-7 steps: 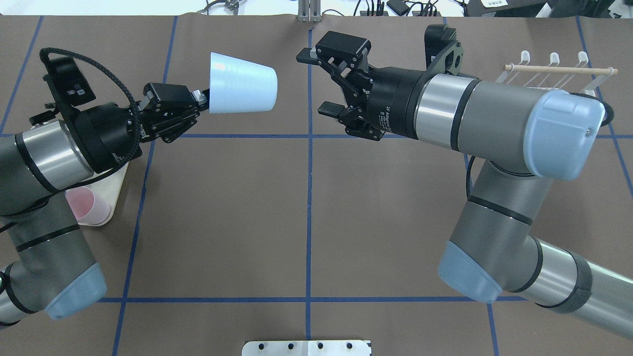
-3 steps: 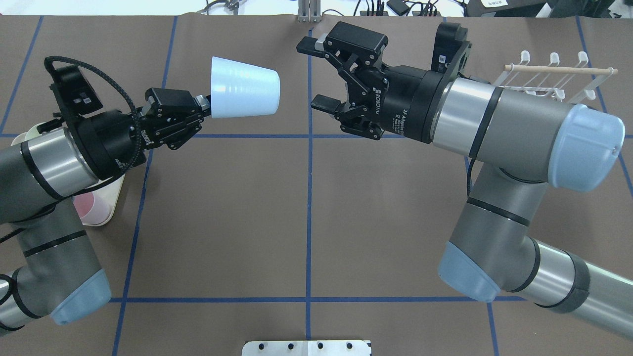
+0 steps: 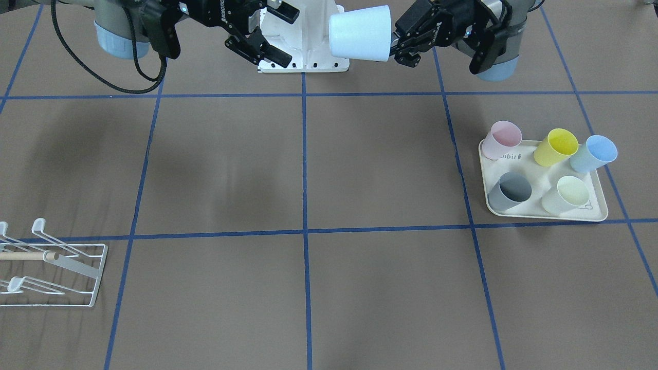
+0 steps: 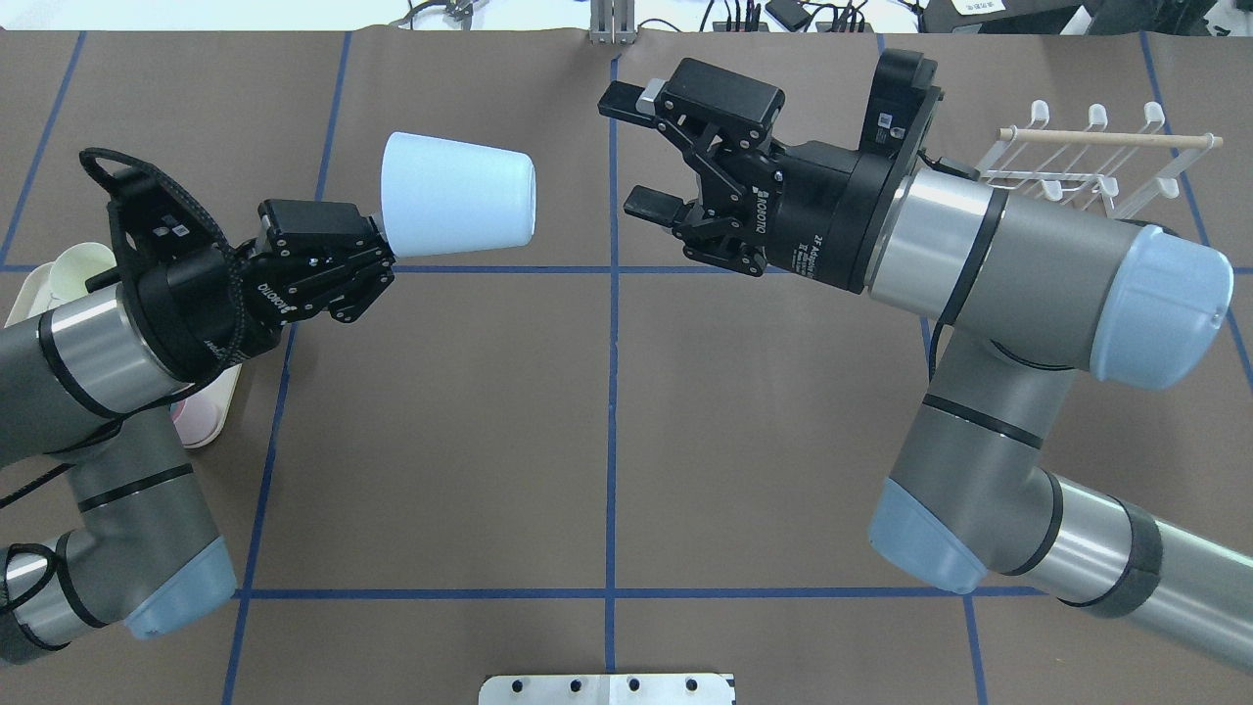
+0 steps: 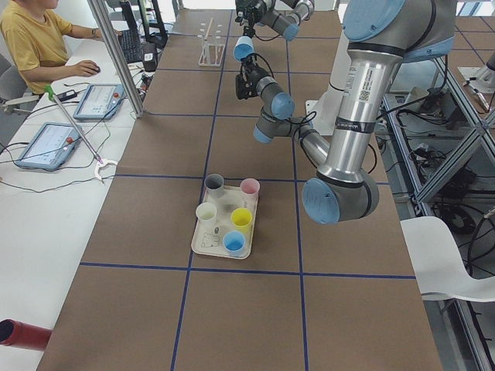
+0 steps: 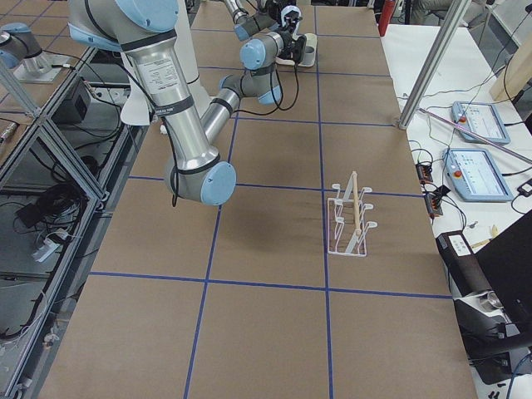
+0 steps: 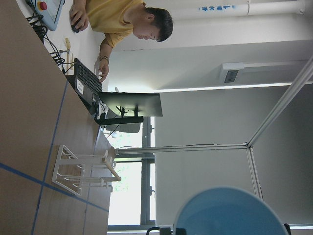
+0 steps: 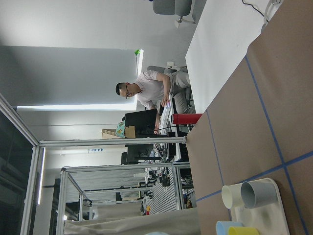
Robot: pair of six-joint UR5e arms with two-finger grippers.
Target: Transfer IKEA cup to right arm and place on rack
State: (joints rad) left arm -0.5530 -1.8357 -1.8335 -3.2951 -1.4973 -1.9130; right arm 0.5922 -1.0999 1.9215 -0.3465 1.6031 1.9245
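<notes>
Right now the left gripper (image 4: 380,240) is clamped on the wide end of the pale blue IKEA cup (image 4: 460,196), holding it sideways in the air above the brown table (image 4: 440,441). The cup's narrower end points across at the right gripper (image 4: 631,152). That gripper's jaws are spread wide and it faces the cup from just beyond a small gap, touching nothing. The white wire rack (image 4: 1077,162) with its wooden rod stands on the table at the robot's far right, behind the right arm and well apart from the cup. Over on the robot's left a cream tray (image 3: 545,216) carries a pink cup (image 3: 501,139), a yellow cup (image 3: 556,146), a blue cup (image 3: 593,153), a grey cup (image 3: 509,191) and a cream cup (image 3: 565,194).
</notes>
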